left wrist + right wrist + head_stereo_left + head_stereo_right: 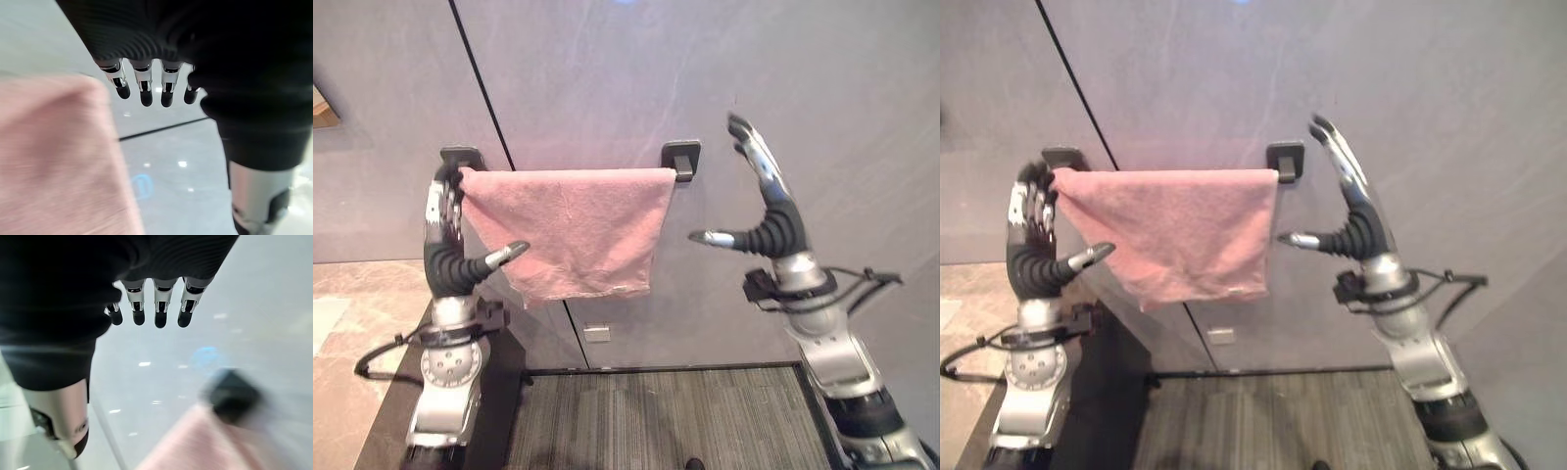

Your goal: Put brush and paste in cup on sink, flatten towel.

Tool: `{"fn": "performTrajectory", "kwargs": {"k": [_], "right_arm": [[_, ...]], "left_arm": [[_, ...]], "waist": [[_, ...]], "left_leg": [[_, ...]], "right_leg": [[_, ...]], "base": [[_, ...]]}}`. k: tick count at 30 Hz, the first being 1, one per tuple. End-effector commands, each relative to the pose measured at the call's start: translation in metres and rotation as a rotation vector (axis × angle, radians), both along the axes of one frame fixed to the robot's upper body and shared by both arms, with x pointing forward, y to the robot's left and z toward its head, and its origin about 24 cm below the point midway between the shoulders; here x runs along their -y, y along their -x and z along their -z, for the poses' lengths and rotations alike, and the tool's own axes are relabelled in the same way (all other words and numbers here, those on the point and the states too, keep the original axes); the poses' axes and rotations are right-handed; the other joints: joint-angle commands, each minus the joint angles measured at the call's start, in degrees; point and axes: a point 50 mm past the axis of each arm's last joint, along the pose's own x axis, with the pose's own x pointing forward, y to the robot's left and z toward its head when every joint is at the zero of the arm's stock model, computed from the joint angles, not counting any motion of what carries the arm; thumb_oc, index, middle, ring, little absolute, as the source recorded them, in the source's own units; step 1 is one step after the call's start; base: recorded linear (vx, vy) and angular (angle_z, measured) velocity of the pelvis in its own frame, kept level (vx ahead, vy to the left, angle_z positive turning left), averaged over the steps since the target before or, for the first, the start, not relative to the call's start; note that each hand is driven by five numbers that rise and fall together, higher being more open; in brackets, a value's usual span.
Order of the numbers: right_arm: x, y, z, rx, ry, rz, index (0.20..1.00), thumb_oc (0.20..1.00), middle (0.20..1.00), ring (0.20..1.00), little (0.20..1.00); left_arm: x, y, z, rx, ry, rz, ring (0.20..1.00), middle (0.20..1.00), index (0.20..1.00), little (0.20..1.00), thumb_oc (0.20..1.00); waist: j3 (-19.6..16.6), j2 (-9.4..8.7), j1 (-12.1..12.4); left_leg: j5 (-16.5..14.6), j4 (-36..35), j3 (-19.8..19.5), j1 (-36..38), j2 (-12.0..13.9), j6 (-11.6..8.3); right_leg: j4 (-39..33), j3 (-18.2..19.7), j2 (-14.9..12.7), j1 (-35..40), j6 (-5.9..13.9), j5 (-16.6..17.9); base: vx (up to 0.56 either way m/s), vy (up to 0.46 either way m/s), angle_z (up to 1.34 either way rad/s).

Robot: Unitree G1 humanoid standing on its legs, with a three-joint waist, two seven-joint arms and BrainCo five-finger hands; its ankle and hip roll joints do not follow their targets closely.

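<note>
A pink towel (573, 225) hangs over a rail between two dark wall brackets (682, 157); its lower edge runs slanted and its left side is drawn in. My left hand (445, 257) is raised at the towel's left end by the left bracket (460, 155), open, fingers straight up along the towel's edge and thumb reaching in front of the cloth. The left wrist view has the towel (54, 156) beside those fingers (143, 90). My right hand (773, 220) is up to the right of the right bracket, open, thumb pointing at the towel but apart from it.
The wall behind is grey panelling with a dark slanted seam. A small white plate (596, 334) sits low on the wall under the towel. A dark cabinet edge (504, 392) stands at lower left beside a striped grey floor (656, 421).
</note>
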Motion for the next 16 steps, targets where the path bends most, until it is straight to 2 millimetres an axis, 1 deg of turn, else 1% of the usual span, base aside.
{"fn": "performTrajectory", "kwargs": {"k": [1,3,5,6,8,10,11,12,13,14,15,16], "right_arm": [[0.017,0.018,0.002,-0.016,-0.082,-0.068,1.0,1.0,1.0,1.0,1.0],[0.026,0.022,0.025,-0.13,-0.099,-0.048,1.0,1.0,1.0,1.0,1.0],[0.036,0.027,0.052,-0.268,-0.081,-0.011,1.0,1.0,1.0,1.0,1.0],[0.04,0.03,0.063,-0.321,-0.089,0.002,1.0,1.0,1.0,1.0,1.0],[0.046,0.034,0.095,-0.478,-0.111,0.023,1.0,1.0,1.0,1.0,1.0],[0.05,0.04,0.13,-0.643,-0.099,0.05,1.0,1.0,1.0,1.0,1.0],[0.05,0.039,0.13,-0.642,-0.099,0.05,1.0,1.0,1.0,1.0,1.0],[0.056,0.048,0.174,-0.849,-0.169,0.091,1.0,1.0,1.0,1.0,1.0],[0.061,0.057,0.203,-0.983,-0.184,0.142,1.0,1.0,1.0,1.0,1.0],[0.065,0.066,0.231,-1.107,-0.193,0.209,1.0,1.0,1.0,1.0,1.0],[0.069,0.069,0.242,-1.154,-0.214,0.264,1.0,1.0,1.0,1.0,1.0],[0.069,0.069,0.246,-1.173,-0.214,0.275,1.0,1.0,1.0,1.0,1.0]], "left_arm": [[-0.015,0.015,0.011,-0.06,-0.021,0.054,1.0,1.0,1.0,1.0,1.0],[-0.02,0.023,0.036,-0.174,0.028,0.04,1.0,1.0,1.0,1.0,1.0],[-0.027,0.033,0.063,-0.314,0.036,0.02,1.0,1.0,1.0,1.0,1.0],[-0.029,0.037,0.069,-0.345,0.028,0.024,1.0,1.0,1.0,1.0,1.0],[-0.029,0.042,0.09,-0.452,0.012,0.031,1.0,1.0,1.0,1.0,1.0],[-0.03,0.048,0.12,-0.604,0.017,0.038,1.0,1.0,1.0,1.0,1.0],[-0.03,0.047,0.121,-0.603,0.017,0.038,1.0,1.0,1.0,1.0,1.0],[-0.028,0.053,0.147,-0.735,-0.013,0.049,1.0,1.0,1.0,1.0,1.0],[-0.028,0.061,0.173,-0.864,0.02,0.044,1.0,1.0,1.0,1.0,1.0],[-0.028,0.064,0.19,-0.948,-0.006,0.016,1.0,1.0,1.0,1.0,1.0],[-0.023,0.063,0.194,-0.964,-0.015,0.019,1.0,1.0,1.0,1.0,1.0],[-0.021,0.068,0.204,-1.004,0.061,0.002,1.0,1.0,1.0,1.0,1.0]], "waist": [[-1.25,-3.34,-0.03],[-0.88,-3.42,-0.11],[-0.13,-3.42,-0.15],[0.06,-3.36,-0.2],[0.57,-3.32,-0.32],[1.04,-3.21,-0.44],[1.02,-3.2,-0.47],[1.31,-3.14,-0.57],[1.35,-3.02,-0.57],[1.34,-2.95,-0.52],[1.23,-2.92,-0.53],[1.29,-2.75,-0.59]], "left_leg": [[1.95,0.19,0.68,-1.73,-0.81,0.15],[2.15,0.19,0.86,-1.99,-0.8,0.09],[2.36,0.19,0.82,-2.25,-0.77,0.01],[2.41,0.19,0.72,-2.36,-0.72,0.0],[2.64,0.19,0.66,-2.65,-0.62,-0.14],[2.95,0.19,0.48,-2.86,-0.54,-0.34],[2.95,0.19,0.44,-2.9,-0.53,-0.35],[3.23,0.19,0.26,-3.11,-0.39,-0.53],[3.2,0.19,0.22,-2.98,-0.35,-0.6],[3.21,0.19,0.06,-3.07,-0.34,-0.65],[3.4,0.19,0.02,-3.39,-0.38,-0.6],[3.4,0.19,0.04,-3.42,-0.35,-0.54]], "right_leg": [[-0.08,2.18,-4.41,0.3,3.84,1.43],[-0.08,2.2,-4.42,0.04,3.91,1.71],[-0.08,1.98,-4.42,-0.08,4.0,1.9],[-0.08,1.86,-4.47,-0.09,4.02,1.92],[-0.08,1.53,-4.59,-0.12,4.04,2.03],[-0.08,1.22,-4.6,-0.16,4.08,2.1],[-0.08,1.18,-4.6,-0.18,4.08,2.08],[-0.08,0.87,-4.59,-0.1,4.11,2.03],[-0.08,0.78,-4.57,0.14,4.16,1.89],[-0.08,0.66,-4.55,0.18,4.1,1.83],[-0.08,0.6,-4.63,-0.06,4.08,1.97],[-0.08,0.66,-4.67,-0.17,4.05,2.02]], "base": [[-0.04,-0.015,0.0],[-0.02,-0.01,0.0],[0.0,0.0,0.0],[0.0,0.0,0.0],[-0.02,-0.006,0.01],[0.0,0.0,0.0],[0.0,0.0,0.0],[0.0,0.0,0.0],[-0.01,-0.013,0.03],[-0.01,-0.008,0.06],[-0.01,-0.004,0.11],[-0.02,0.001,0.12]]}}
